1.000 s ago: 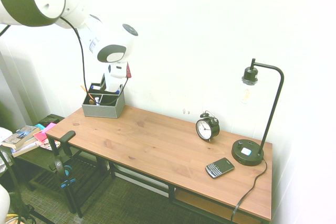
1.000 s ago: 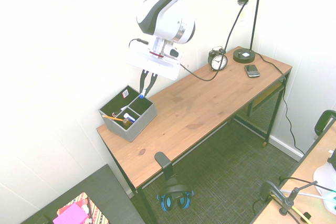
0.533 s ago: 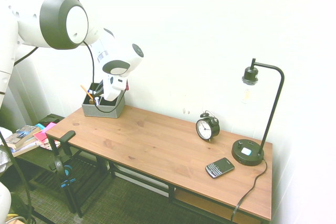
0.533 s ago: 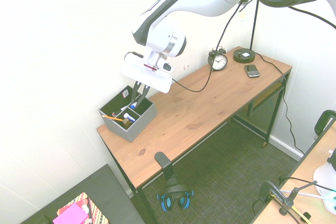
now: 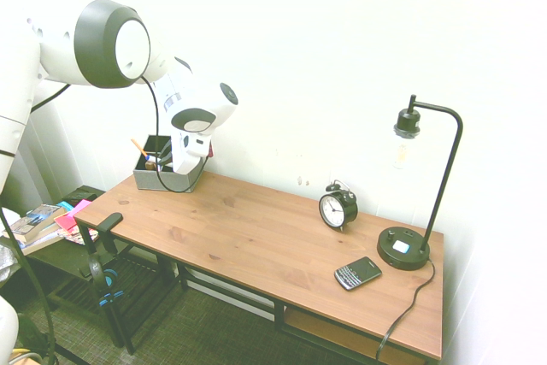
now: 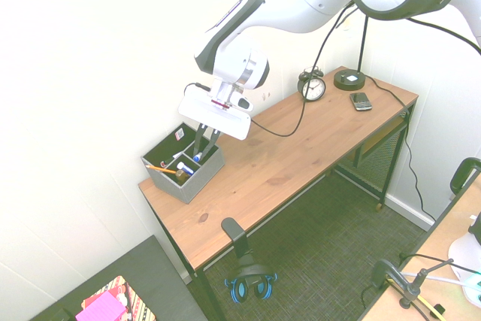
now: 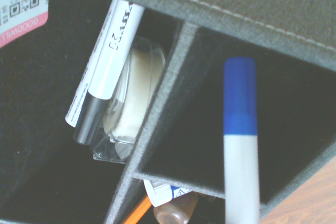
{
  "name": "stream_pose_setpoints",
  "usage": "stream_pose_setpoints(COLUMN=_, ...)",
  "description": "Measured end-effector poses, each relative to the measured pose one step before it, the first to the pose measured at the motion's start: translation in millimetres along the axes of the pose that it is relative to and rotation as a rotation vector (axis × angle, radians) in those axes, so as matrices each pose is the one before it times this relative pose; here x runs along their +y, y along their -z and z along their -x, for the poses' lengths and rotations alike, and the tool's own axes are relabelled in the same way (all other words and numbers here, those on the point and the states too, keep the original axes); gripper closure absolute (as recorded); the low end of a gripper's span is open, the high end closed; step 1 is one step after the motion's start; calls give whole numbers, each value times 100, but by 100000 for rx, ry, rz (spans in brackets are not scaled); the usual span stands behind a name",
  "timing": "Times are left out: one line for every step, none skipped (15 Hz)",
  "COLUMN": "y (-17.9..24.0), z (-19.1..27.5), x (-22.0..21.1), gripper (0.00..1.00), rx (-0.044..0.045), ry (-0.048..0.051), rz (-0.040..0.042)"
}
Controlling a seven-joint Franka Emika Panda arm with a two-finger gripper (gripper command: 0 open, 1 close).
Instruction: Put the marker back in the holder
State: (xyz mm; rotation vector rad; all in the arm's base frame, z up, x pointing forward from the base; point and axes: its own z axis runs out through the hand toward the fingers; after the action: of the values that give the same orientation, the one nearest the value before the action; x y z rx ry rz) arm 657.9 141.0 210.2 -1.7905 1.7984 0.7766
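Observation:
The grey holder [image 6: 188,180] stands at the desk's end by the wall, also seen in the first exterior view [image 5: 162,182]. My gripper [image 6: 204,148] hangs right over its open top, shut on the marker [image 6: 197,158], which points down with its blue cap leading. In the wrist view the marker [image 7: 240,145] rises white-barrelled with the blue cap on top, over the dark empty compartment beside a divider of the holder [image 7: 163,103]. The cap sits at about rim height; whether it touches the box I cannot tell.
Other compartments hold an orange pencil [image 6: 161,169], a white pen [image 7: 107,61] and a clear tape roll [image 7: 134,103]. Farther along the wooden desk [image 5: 256,237] stand an alarm clock [image 5: 338,208], a phone [image 5: 357,273] and a black lamp [image 5: 404,250]. The wall is close behind the holder.
The gripper has come down with the marker from above the holder to its open top, and the wrist has shifted slightly toward the desk's middle.

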Motion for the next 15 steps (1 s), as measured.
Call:
stream_pose_setpoints(y=109, z=-99, x=-45, gripper=0, rx=25, ry=207, rz=-238)
stream_pose_setpoints(y=133, z=20, x=-68, gripper=0, rx=-187, ry=468, rz=-321)
stream_pose_setpoints(y=265, z=198, x=-85, gripper=0, rx=-357, ry=585, rz=-492)
stream_pose_setpoints(y=498, z=500, x=-89, gripper=0, rx=-271, ry=1051, rz=-572)
stream_pose_setpoints(y=833, z=835, x=61, gripper=0, rx=1811, ry=3716, rz=1100)
stream_pose_setpoints(y=1328, z=1127, x=297, gripper=0, rx=3840, ry=4625, rz=1844)
stream_pose_setpoints(y=1609, z=1261, x=693, gripper=0, rx=3890, ry=4533, rz=1155)
stream_pose_setpoints(y=1664, z=1062, x=1224, gripper=0, rx=4100, ry=4794, rz=1178)
stream_pose_setpoints(y=1560, z=616, x=1422, gripper=0, rx=3850, ry=4622, rz=1237)
stream_pose_setpoints(y=1493, z=363, x=1554, gripper=0, rx=3744, ry=4745, rz=1548)
stream_pose_setpoints(y=1455, z=64, x=1825, gripper=0, rx=4074, ry=5175, rz=1648)
stream_pose_setpoints(y=818, z=-372, x=1972, gripper=0, rx=3544, ry=4944, rz=2167)
stream_pose_setpoints(y=326, z=-730, x=2188, gripper=0, rx=3186, ry=4962, rz=2610)
stream_pose_setpoints(y=-19, z=-837, x=2310, gripper=0, rx=3133, ry=4995, rz=2824)
stream_pose_setpoints(y=-205, z=-661, x=2108, gripper=0, rx=3015, ry=4707, rz=2483)
